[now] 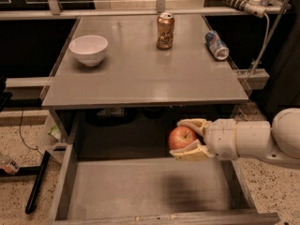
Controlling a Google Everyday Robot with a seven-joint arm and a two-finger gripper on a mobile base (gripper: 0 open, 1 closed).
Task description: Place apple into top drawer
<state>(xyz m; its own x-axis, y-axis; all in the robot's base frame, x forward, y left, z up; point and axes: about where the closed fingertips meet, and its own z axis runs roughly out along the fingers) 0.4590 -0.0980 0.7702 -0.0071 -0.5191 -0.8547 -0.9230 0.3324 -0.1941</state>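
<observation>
Speckled floor (18, 139), grey tabletop (140, 78); hand (180, 139) with apple (183, 136) over top drawer (122, 187).

apple (182, 137): one
white bowl (88, 49): one
cans: two (upright can (165, 30), tipped can (216, 45))
top drawer (140, 189): one, pulled open
table (140, 76): one
gripper (181, 139): one, over the top drawer's right side, clasping the apple

Bulky white arm (253, 137); its gripper (178, 138), lower right, has cream fingers (193, 153).
</observation>
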